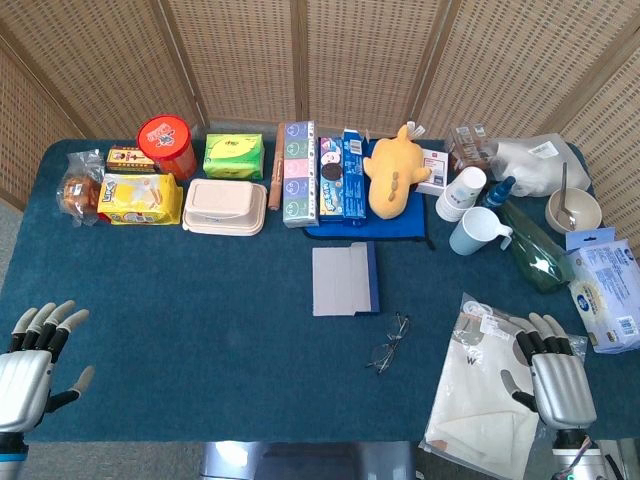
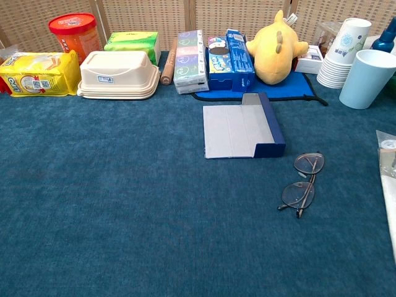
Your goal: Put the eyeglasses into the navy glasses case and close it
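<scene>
in the head view the left hand (image 1: 35, 360) sits at the near left corner of the blue table (image 1: 200, 330), its fingers spread apart, holding nothing and touching nothing but maybe the cloth; the right hand (image 1: 552, 375) sits at the near right, fingers spread too, holding nothing, and it lies over a clear plastic bag (image 1: 480, 400) with something white folded inside; one pair of eyeglasses (image 1: 389, 342) lies folded on the cloth between the hands, nearer the right one but apart from it; one navy glasses case (image 1: 345, 279) lies open and flat just behind the eyeglasses, its grey inside facing up; at the back there is one yellow plush toy (image 1: 391, 172), one red tub (image 1: 166, 146), one green box (image 1: 234, 156), one cream lunch box (image 1: 225, 207), one stack of paper cups (image 1: 460, 192), one pale blue mug (image 1: 478, 231) and one bowl (image 1: 573, 210) with a spoon in it; in the chest view no hand shows; the eyeglasses (image 2: 303, 182) lie just in front of the right end of the navy glasses case (image 2: 238, 130), close but not touching; the yellow plush toy (image 2: 275, 48) sits behind the case, and the pale blue mug (image 2: 366, 77) stands beside the stack of paper cups (image 2: 343, 52).
</scene>
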Action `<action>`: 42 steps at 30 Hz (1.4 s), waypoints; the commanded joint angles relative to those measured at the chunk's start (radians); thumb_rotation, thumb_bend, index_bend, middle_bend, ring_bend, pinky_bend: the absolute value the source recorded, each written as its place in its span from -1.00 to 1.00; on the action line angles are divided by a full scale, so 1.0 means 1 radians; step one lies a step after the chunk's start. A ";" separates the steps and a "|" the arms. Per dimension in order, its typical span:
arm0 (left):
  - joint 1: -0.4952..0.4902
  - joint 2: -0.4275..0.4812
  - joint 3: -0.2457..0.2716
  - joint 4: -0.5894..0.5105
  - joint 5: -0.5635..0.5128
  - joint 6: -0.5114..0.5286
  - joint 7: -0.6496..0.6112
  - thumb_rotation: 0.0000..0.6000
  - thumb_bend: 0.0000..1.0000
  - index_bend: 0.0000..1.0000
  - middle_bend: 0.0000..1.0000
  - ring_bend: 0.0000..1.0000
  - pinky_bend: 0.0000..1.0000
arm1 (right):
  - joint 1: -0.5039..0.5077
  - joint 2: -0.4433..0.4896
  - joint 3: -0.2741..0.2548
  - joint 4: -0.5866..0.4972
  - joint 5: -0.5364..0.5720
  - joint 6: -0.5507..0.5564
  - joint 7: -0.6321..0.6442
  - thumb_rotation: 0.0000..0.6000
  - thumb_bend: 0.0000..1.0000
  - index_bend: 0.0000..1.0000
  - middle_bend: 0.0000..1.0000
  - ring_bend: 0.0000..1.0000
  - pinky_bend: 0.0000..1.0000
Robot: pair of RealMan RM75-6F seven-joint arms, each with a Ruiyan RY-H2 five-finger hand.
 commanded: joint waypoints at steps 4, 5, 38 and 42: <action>0.003 -0.005 0.002 0.007 -0.004 -0.006 -0.004 1.00 -0.44 -0.67 -0.78 -0.90 -1.00 | 0.000 0.005 0.001 -0.005 0.003 -0.002 -0.006 1.00 -0.41 -0.52 -0.56 -0.74 -0.76; 0.003 -0.005 0.003 0.007 -0.004 -0.008 -0.003 1.00 -0.44 -0.66 -0.79 -0.90 -1.00 | 0.000 0.005 0.000 -0.005 0.004 -0.003 -0.007 1.00 -0.41 -0.52 -0.56 -0.74 -0.76; -0.020 -0.001 -0.028 0.018 -0.038 -0.046 -0.006 1.00 -0.44 -0.66 -0.79 -0.90 -1.00 | 0.106 0.004 0.065 -0.028 0.001 -0.115 -0.006 1.00 -0.41 -0.55 -0.56 -0.74 -0.76; -0.031 -0.002 -0.037 0.028 -0.059 -0.063 -0.001 1.00 -0.44 -0.66 -0.79 -0.90 -1.00 | 0.172 -0.009 0.097 -0.042 0.023 -0.195 -0.015 1.00 -0.42 -0.55 -0.56 -0.74 -0.76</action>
